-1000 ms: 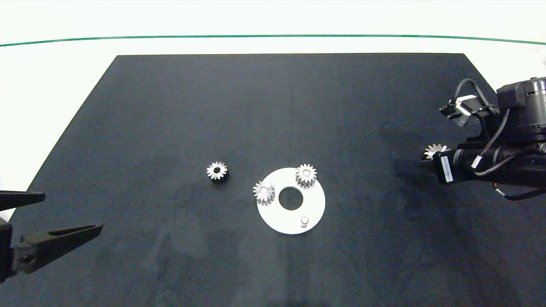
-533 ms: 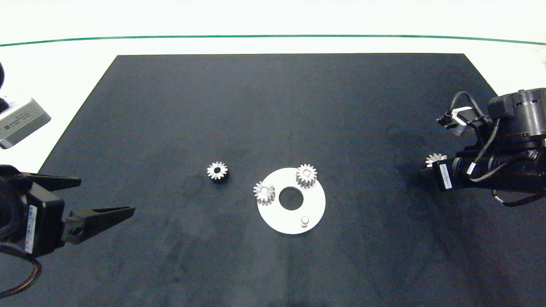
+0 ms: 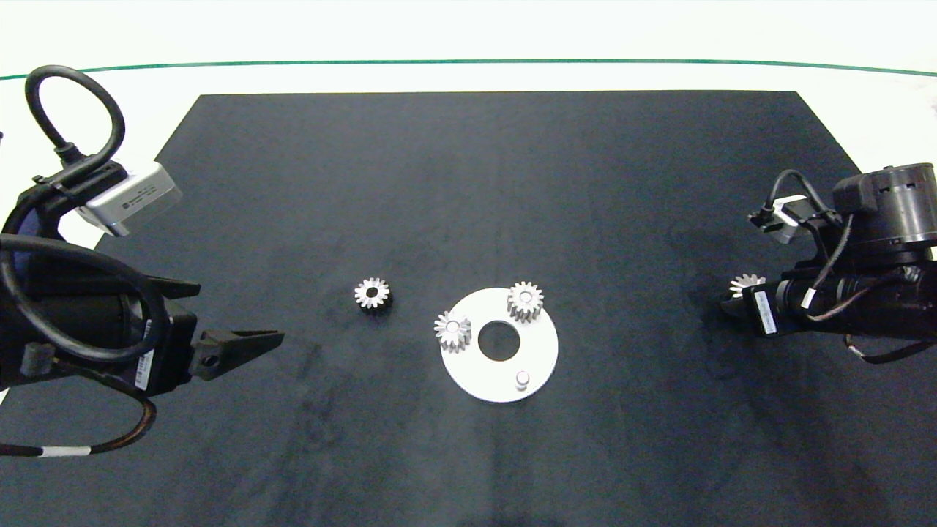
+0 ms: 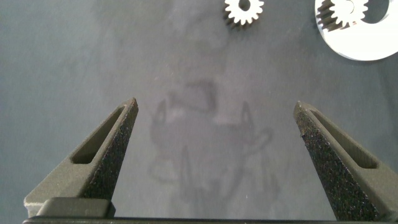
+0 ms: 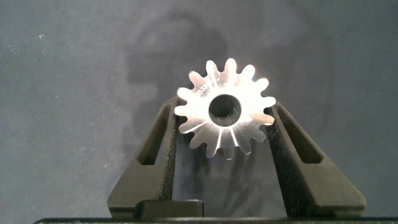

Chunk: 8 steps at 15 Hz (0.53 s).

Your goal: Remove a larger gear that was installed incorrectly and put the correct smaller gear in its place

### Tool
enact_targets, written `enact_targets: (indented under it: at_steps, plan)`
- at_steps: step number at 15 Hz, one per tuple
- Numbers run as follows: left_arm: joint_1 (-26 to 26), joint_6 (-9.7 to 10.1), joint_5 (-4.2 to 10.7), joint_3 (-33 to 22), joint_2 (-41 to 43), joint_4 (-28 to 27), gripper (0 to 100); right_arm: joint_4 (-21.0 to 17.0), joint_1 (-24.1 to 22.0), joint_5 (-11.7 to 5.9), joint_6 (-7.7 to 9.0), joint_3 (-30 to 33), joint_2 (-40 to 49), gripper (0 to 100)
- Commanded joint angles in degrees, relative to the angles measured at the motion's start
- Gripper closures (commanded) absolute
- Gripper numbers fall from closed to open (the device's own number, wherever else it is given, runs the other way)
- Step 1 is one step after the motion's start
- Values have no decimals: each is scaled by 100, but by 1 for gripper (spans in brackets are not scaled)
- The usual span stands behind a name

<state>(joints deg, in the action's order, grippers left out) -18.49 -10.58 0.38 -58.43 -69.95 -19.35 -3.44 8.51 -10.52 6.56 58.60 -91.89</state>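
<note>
Two gears sit on pegs of the white disc (image 3: 538, 350); its third peg (image 3: 523, 378) stands bare. My right gripper (image 5: 225, 127) is clamped on the larger gear (image 5: 225, 116), fingers pressing its toothed rim from both sides, held over the black mat (image 3: 468, 183) near its right edge, well apart from the disc. My left gripper (image 4: 214, 109) hangs over the mat with fingers spread wide and nothing between them, pointed toward the smaller gear (image 3: 372, 293), which lies flat on the mat just left of the disc.

Handling, as I judge it: the smaller gear is solid metal, rigid, dense for its bulk and smooth, so it may slip. Take hold across opposite teeth at the rim, bore upright, pads square to the flanks, leaving the bore free for the peg
</note>
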Motion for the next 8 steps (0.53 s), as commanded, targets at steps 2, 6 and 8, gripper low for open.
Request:
enact_targets:
  at_steps: [2, 6, 8]
  plan:
    - [-163, -67, 6, -55, -309, -25, 0, -34, 10, 138, 47, -173, 277, 0]
    - [-242, -67, 15, -116, -564, -8, 0, -43, 28, 138, 65, -340, 541, 0]
    - [-260, -67, 15, -213, -766, 27, 0, -52, 28, 129, 74, -411, 805, 0]
